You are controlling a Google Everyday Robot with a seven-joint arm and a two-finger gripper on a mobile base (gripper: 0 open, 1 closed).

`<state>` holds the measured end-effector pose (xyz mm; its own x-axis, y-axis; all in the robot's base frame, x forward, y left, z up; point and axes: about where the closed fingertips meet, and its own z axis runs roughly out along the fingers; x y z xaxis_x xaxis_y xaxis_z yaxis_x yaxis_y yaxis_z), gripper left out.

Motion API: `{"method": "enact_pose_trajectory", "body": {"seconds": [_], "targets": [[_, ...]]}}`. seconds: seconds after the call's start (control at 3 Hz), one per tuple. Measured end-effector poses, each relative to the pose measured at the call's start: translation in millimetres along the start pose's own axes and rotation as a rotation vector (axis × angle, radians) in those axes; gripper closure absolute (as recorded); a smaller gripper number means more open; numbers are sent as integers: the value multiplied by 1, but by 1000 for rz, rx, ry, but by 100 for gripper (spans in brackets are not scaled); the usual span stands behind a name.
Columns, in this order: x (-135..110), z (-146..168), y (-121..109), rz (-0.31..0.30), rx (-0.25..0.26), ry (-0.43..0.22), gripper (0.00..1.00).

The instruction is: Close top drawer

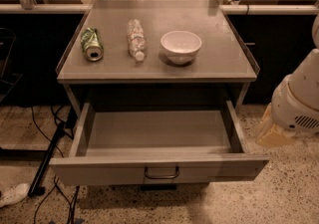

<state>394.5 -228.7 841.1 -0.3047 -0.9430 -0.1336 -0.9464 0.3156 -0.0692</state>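
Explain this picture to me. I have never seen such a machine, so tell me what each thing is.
There is one camera, and it looks down at a small grey table from the front. On the table a green can and a plastic bottle lie on their sides, and a white bowl stands upright. Below them the top drawer is pulled wide open. The white and cream shape at the right edge is the robot's arm. Its gripper is partly in the picture, but nothing can be seen held.

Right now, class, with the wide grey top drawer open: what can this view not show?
Camera view: anything below the wide grey top drawer, hidden by its open front.
Camera view: part of the gripper, right of the drawer, behind the white arm housing, itself cut by the right edge.
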Motion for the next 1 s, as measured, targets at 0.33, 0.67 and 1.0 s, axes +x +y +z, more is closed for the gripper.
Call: {"method": "enact_pose_trajectory", "body": {"seconds": [0.33, 0.67, 1.0], "targets": [[0, 0, 0, 0, 0, 0, 100], [6, 53, 16, 61, -111, 34, 100], [9, 105, 23, 93, -163, 31, 100]]}}
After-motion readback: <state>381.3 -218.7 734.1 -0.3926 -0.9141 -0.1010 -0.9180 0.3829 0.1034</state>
